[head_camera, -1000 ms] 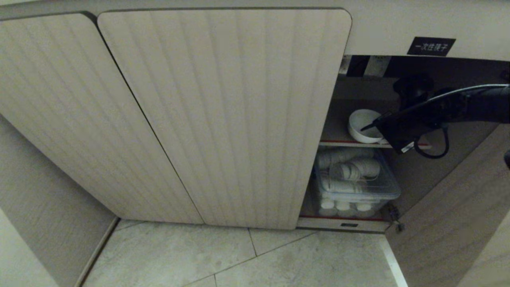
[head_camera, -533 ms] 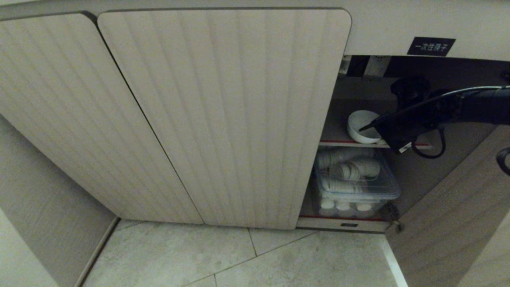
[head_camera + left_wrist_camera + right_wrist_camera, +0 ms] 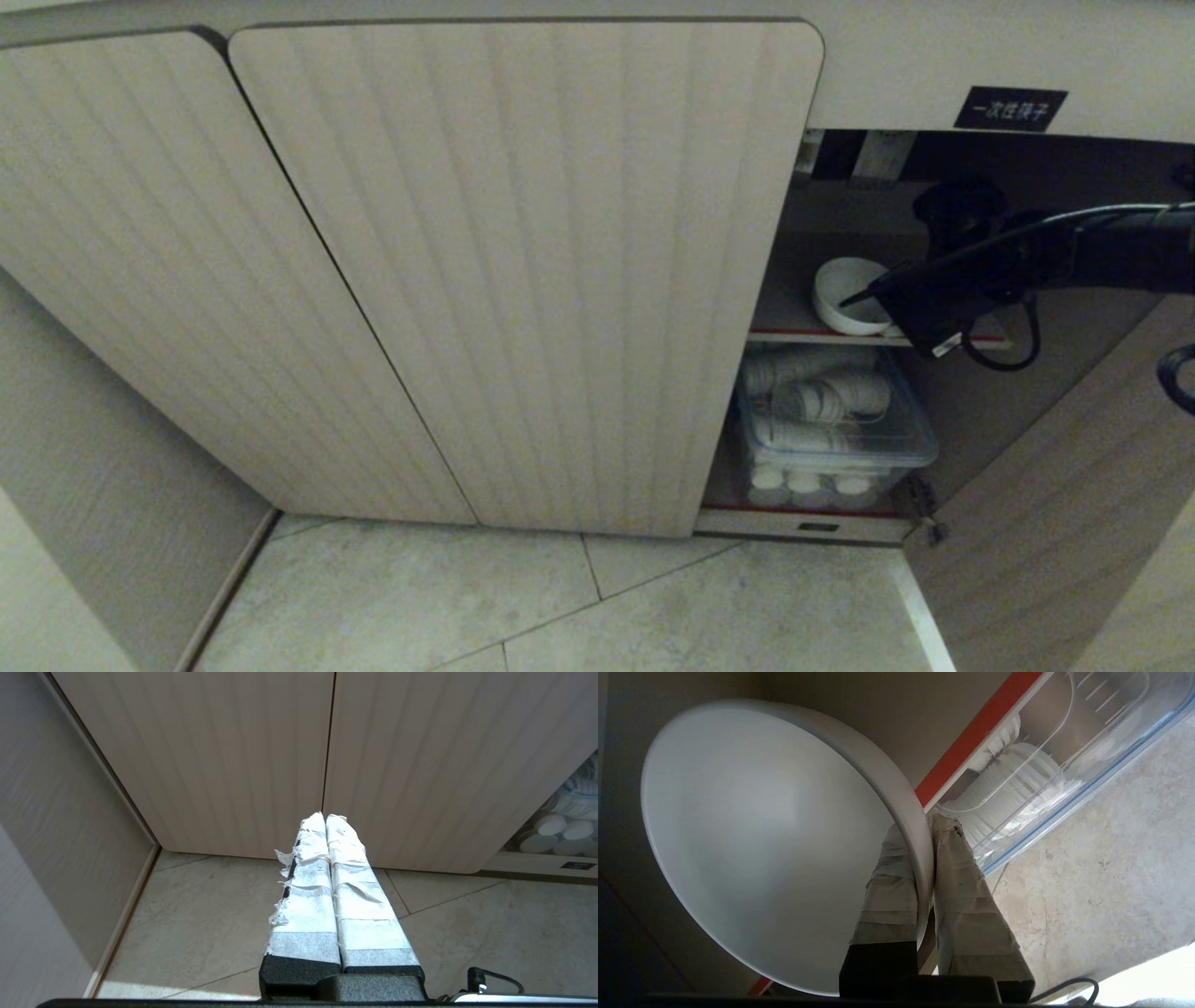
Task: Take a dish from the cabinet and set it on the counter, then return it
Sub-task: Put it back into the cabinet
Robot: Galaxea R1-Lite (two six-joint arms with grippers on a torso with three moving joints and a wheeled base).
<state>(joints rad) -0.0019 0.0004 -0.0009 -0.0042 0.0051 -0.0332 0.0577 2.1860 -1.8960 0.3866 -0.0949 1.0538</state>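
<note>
The cabinet has its right compartment open. On the upper shelf, with its red front edge, is the dish, a white round bowl. My right gripper reaches in from the right and is shut on the dish's near rim. In the right wrist view the dish fills the left half of the frame, and the right gripper has one taped finger inside the rim and one outside. I cannot tell whether the dish rests on the shelf. My left gripper is shut and empty, parked above the floor facing the closed doors. The counter is out of view.
A clear plastic box of stacked ribbed paper cups fills the lower shelf. The open door stands at the right. A black label sits above the opening. The dark round shape over the upper shelf is part of my right arm. Tiled floor lies below.
My right gripper and the dish have edged slightly to the left on the upper shelf. The left arm has not moved.
</note>
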